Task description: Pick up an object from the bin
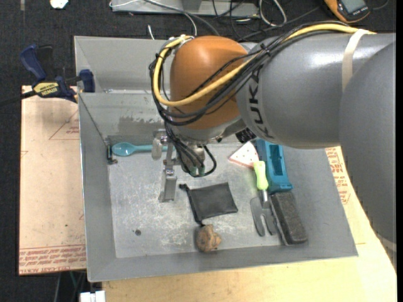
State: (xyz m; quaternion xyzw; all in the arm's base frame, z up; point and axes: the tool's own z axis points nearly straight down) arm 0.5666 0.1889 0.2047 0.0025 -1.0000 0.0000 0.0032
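Camera view: a grey metal bin (pixel 135 222) with a scuffed, speckled floor is seen from above. The thick grey arm (pixel 327 87) is seen entering from the right. Its wrist is capped by a smooth, rounded orange cover (pixel 201 74) that is wrapped in black and yellow cables.

The gripper (pixel 167 194), a slim grey metal part, is hung below the cover. Its tip is placed over bare floor in the left-centre of the bin. Nothing is seen held in it. Whether it is spread or pressed together cannot be told.

A turquoise plastic spoon (pixel 126 148) is laid up and to the left of the gripper's tip, near the left wall. Its rounded bowl is turned left and its thin handle is pointed right, towards the gripper's upper body; contact there cannot be judged.

A flat black square fabric pouch (pixel 213 200) is laid just to the right of the tip, with a strip of bare floor left between them.

A brown lumpy rounded object (pixel 206 238) is set by the front wall, below the pouch.

Well apart, along the right side, several things are gathered:
- a white and pink triangular piece (pixel 242 156)
- a blue rectangular plastic block (pixel 276 162)
- a yellow-green handle (pixel 259 176)
- a grey metal tool (pixel 259 218)
- a dark grey rough-faced block (pixel 289 216)
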